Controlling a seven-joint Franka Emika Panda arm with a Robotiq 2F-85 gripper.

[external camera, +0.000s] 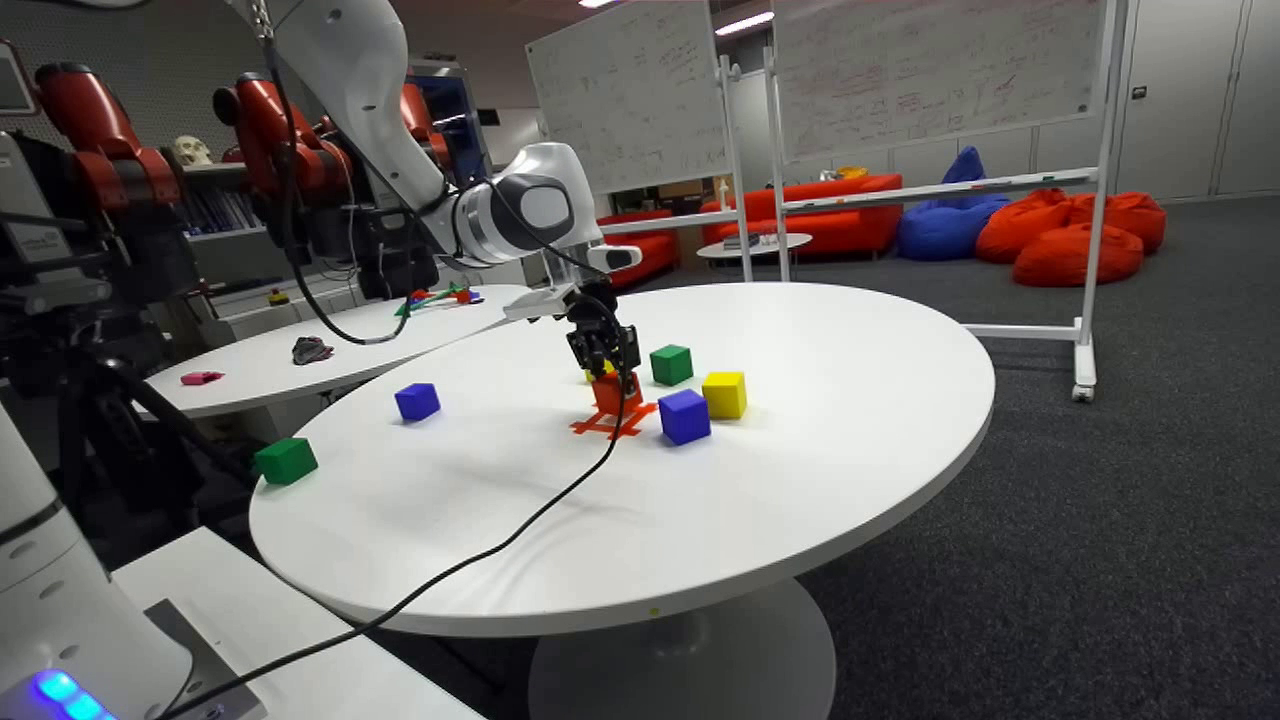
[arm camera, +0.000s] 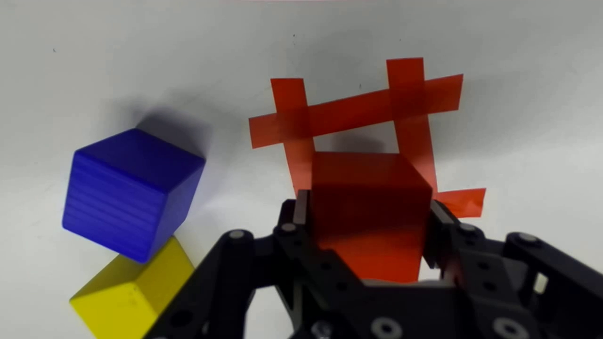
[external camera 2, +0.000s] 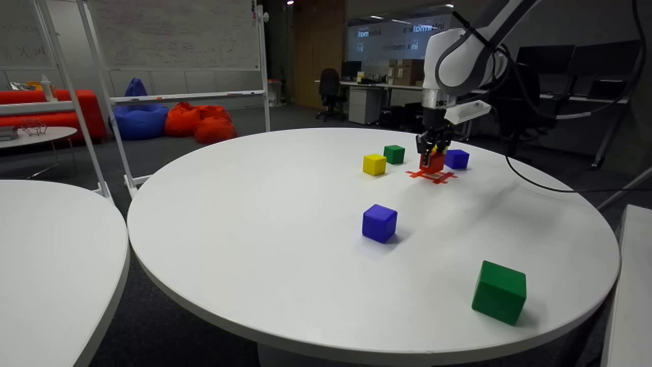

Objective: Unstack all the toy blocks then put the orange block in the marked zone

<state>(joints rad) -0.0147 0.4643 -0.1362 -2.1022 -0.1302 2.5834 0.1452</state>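
Placement of the orange-red cube (arm camera: 371,200) in the marked zone (arm camera: 351,112), a hash of crossed red-orange strips on the white surface (external camera: 800,490). The gripper (arm camera: 369,219) pinches the cube by two opposite sides. In both exterior views the cube appears within the hash; whether its base touches the surface or hangs just above it cannot be told. In the wrist view the upper strip lies uncovered, with a little bare white between it and the cube.

The remaining cubes lie singly around it. A blue cube (arm camera: 134,193) and a yellow cube (arm camera: 127,299) sit near the zone, close together; a green cube (external camera: 671,365) and a second yellow cube (external camera 2: 374,164) also lie near it. A second blue cube (external camera: 417,401) lies well apart, and a second green cube (external camera: 286,461) near the edge of the surface. No cube is seen standing on another; unstacking is therefore judged complete, and the step in hand is taken to be the final placing.

The next move probably calls for a check of centring, a slight straight descent if the base is not down, then an even spreading of the jaws and a vertical withdrawal. A sideways lift could drag the cube off the hash; a wide opening could bring a jaw toward the blue cube.
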